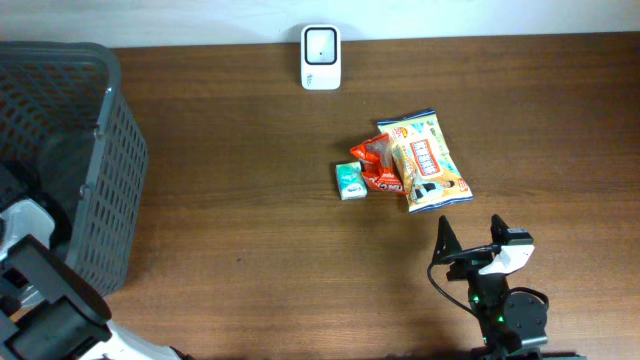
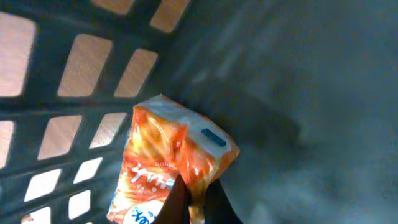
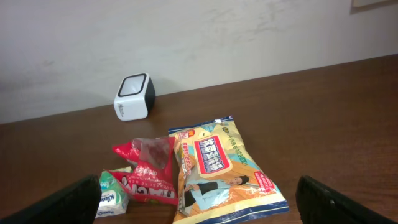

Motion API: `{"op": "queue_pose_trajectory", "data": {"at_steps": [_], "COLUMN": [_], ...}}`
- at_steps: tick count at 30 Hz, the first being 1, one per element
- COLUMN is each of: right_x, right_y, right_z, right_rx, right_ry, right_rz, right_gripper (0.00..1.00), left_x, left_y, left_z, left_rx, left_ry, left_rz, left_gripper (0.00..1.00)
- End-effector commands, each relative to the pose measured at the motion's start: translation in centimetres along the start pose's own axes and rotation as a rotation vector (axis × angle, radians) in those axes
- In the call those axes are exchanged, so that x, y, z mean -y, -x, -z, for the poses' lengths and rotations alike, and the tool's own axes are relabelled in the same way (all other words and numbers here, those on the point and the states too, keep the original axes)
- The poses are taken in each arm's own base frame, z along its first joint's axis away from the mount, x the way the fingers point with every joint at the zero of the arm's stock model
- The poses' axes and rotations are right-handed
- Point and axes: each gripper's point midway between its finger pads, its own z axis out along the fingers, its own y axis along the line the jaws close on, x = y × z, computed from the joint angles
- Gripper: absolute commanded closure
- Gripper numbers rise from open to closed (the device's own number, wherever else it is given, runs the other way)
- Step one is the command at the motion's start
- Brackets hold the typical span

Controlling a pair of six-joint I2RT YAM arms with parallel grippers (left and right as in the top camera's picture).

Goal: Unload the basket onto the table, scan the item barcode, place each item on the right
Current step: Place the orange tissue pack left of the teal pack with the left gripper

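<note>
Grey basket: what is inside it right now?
An orange packet, pinched by the left hand, sits beside the basket wall. Overhead, the arm hides the packet and part of the floor.

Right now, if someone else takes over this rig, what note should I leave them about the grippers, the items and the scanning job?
Left gripper: shut on the orange packet, down inside the basket.
Right gripper: open, holding nothing, hovering over the table near the yellow snack bag.
Items: snack bag, red packet and small green pack lie together on the table; the scanner stands at the far edge.
Done: orange packet gripped; nothing is at the scanner.
Left: probably lift the packet out and show its barcode to the scanner.
</note>
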Motion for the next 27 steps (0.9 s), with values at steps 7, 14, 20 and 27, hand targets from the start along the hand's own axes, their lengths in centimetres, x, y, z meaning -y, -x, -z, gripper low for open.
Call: {"op": "queue_pose_trajectory", "data": {"at_steps": [7, 14, 20, 27], "right_x": [0.0, 0.0, 0.0, 0.0], "right_y": [-0.3, -0.3, -0.3, -0.3], "right_z": [0.0, 0.0, 0.0, 0.0], "right_rx": [-0.005, -0.006, -0.006, -0.006], "right_ry": [-0.001, -0.001, -0.001, -0.001], "right_rz": [0.003, 0.003, 0.003, 0.003], "right_gripper": [0.02, 0.02, 0.02, 0.02], "left_x": [2.9, 20.5, 42.2, 44.0], "left_y": [13.4, -0.5, -11.1, -11.6], "left_z": [42.9, 56.4, 40.5, 35.8], "left_rx": [1.146, 1.055, 0.374, 0.324], "left_ry": [-0.838, -1.395, -1.145, -0.917], "left_rz": [0.029, -0.468, -0.828, -0.866], "left_gripper": [1.00, 1.00, 1.00, 0.41]}}
